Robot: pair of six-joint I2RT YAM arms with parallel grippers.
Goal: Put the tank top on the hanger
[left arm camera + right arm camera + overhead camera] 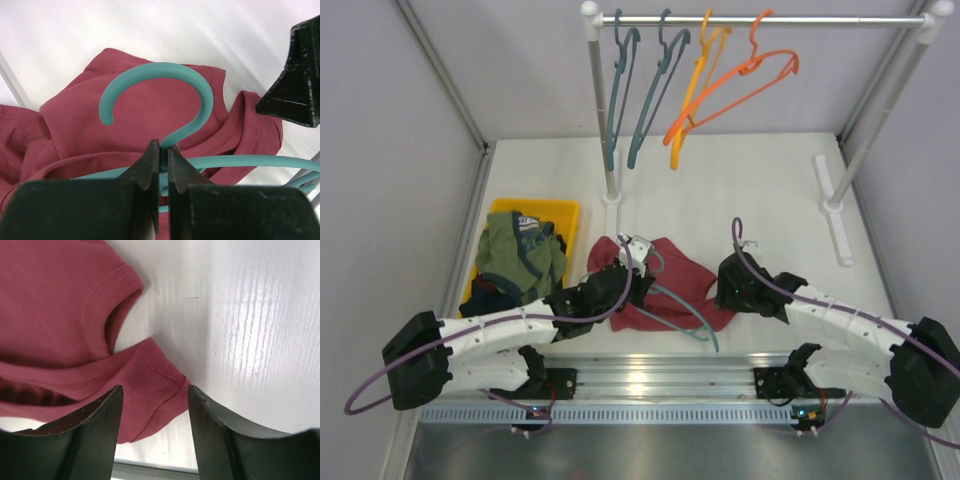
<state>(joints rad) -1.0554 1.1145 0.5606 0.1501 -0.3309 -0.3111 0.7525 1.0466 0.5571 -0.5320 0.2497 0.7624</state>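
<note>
Maroon tank top [665, 285] lies crumpled beneath both pincers, not yet threaded, I'd say. Left pincer [163, 155] is clenched on the teal hanger [160, 75] just under its hook; right pincer [155, 390] is spread above the cloth.

1. The maroon tank top [50, 305] fills the upper left and left of the frame, its ribbed cloth rumpled.
2. A curved, hemmed opening shows at upper centre, and a band of cloth runs to lower centre.
3. The right gripper [154, 390] holds its dark fingers [90, 430] spread apart at the bottom, with the band's end seen between them.
4. The white table [250, 315] takes up the right side, streaked with glare.
</note>
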